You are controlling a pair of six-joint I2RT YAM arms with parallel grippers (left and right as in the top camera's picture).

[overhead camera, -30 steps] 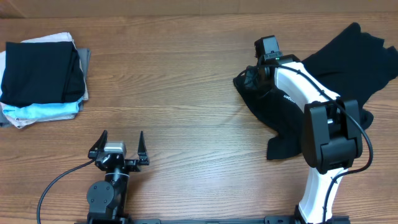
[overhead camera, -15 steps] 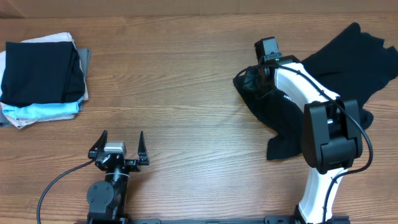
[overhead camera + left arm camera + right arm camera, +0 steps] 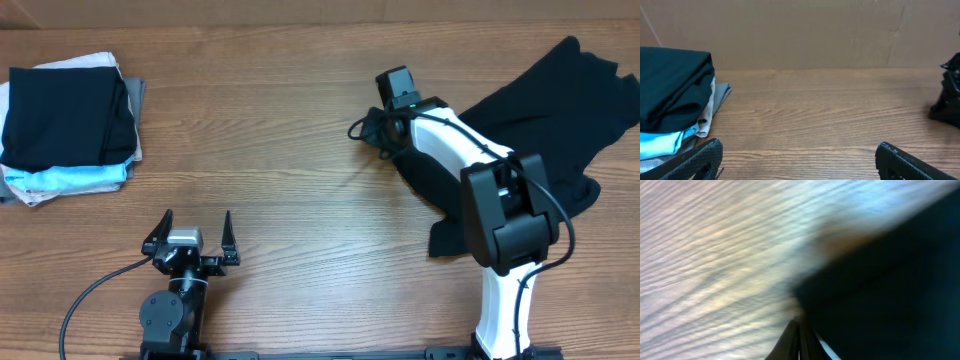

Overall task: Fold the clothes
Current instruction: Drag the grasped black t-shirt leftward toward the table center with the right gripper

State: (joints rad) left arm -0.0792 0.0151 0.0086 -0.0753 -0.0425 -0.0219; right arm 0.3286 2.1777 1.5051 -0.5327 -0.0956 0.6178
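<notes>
A crumpled black garment (image 3: 560,100) lies spread at the right of the wooden table. My right gripper (image 3: 368,128) is at the garment's left end, shut on a bunched corner of the fabric and stretching it leftward. In the blurred right wrist view the fingers (image 3: 790,342) are pressed together at the bottom, with black cloth (image 3: 890,290) filling the right side. My left gripper (image 3: 190,235) is open and empty near the front left; it hovers over bare wood in the left wrist view (image 3: 800,160).
A stack of folded clothes stands at the far left: a black one (image 3: 65,115) on top, pale blue (image 3: 70,178) and white and grey ones beneath. The stack also shows in the left wrist view (image 3: 670,95).
My right gripper has moved left across the table, pulling the garment's corner with it. The left arm has not moved.
</notes>
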